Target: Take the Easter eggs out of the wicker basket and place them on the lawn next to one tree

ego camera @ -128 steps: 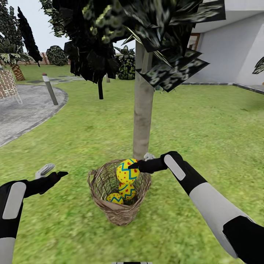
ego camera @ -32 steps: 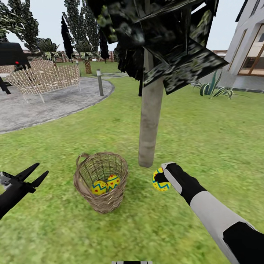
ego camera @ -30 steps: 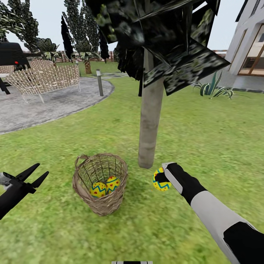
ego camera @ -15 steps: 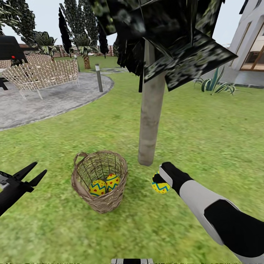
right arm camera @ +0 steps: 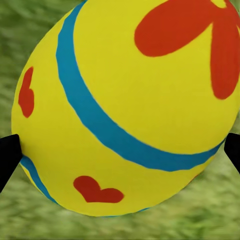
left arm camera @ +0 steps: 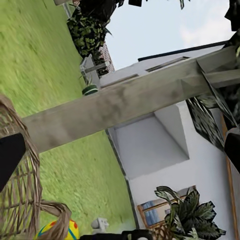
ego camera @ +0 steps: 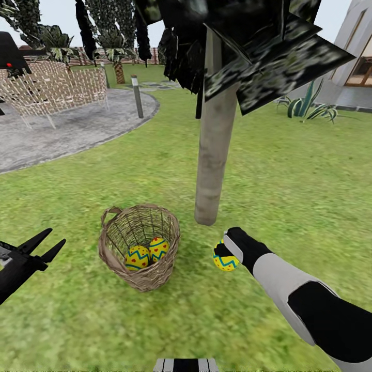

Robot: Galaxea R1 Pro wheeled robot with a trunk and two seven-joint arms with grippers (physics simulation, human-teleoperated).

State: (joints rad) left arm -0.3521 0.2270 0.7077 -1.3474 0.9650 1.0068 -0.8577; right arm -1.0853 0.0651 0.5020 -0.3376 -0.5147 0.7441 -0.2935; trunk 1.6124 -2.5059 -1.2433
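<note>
Right gripper (ego camera: pixel 223 253) has lowered, clasping an Easter egg (ego camera: pixel 226 261); left gripper (ego camera: pixel 45 247) splayed; no writing.

I am reaching my right arm forward and down across the lower right of the head view, white forearm leading into the black wrist, and my right gripper (ego camera: pixel 222 254) is clamping an Easter egg (ego camera: pixel 226 260) low over the grass; in the right wrist view my two black fingertips (right arm camera: pixel 9 159) are pressing against opposite sides of that egg (right arm camera: pixel 130 105). I am holding my left arm low at the left edge of the head view, and my left gripper (ego camera: pixel 46 246) is pointing forward with its two black fingers spread apart, gripping nothing.
</note>
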